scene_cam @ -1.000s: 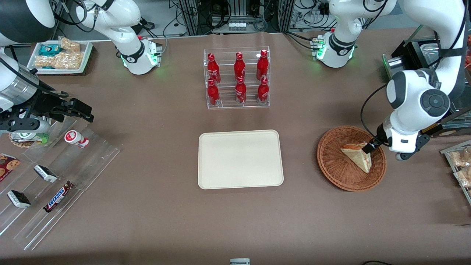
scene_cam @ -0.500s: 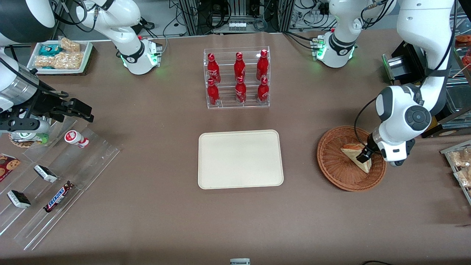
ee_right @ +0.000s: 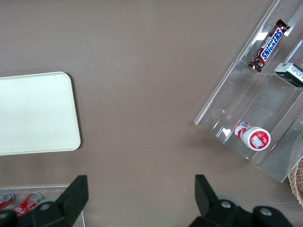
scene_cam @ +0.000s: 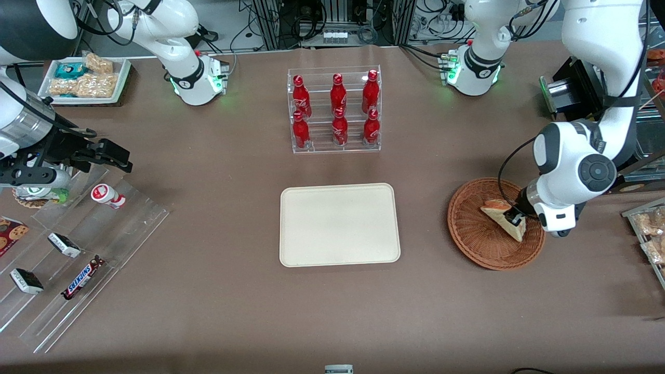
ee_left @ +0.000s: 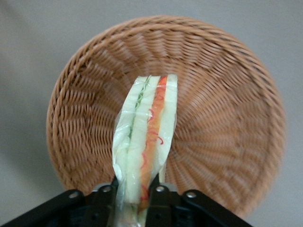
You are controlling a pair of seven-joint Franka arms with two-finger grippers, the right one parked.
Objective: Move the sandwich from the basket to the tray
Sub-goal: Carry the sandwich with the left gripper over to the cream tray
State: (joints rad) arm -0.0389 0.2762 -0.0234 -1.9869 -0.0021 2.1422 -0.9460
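Note:
The sandwich (scene_cam: 502, 217) is a pale wrapped wedge lying in the reddish-brown wicker basket (scene_cam: 470, 228) toward the working arm's end of the table. In the left wrist view its cut edge (ee_left: 147, 137) shows green and red-orange layers above the basket's weave (ee_left: 227, 113). My left gripper (scene_cam: 515, 218) is down in the basket, and its black fingers (ee_left: 102, 201) are shut on the sandwich's end, one on each side. The cream tray (scene_cam: 340, 224) lies flat at the table's middle, apart from the basket, with nothing on it; it also shows in the right wrist view (ee_right: 33, 113).
A clear rack of red bottles (scene_cam: 335, 110) stands farther from the front camera than the tray. A clear stepped display with candy bars (scene_cam: 80, 278) and a small red-and-white cup (scene_cam: 106, 196) lies toward the parked arm's end. Snack trays (scene_cam: 649, 228) sit at both ends of the table.
My left gripper has come down onto the sandwich and closed on its end. The sandwich has shifted slightly in the basket.

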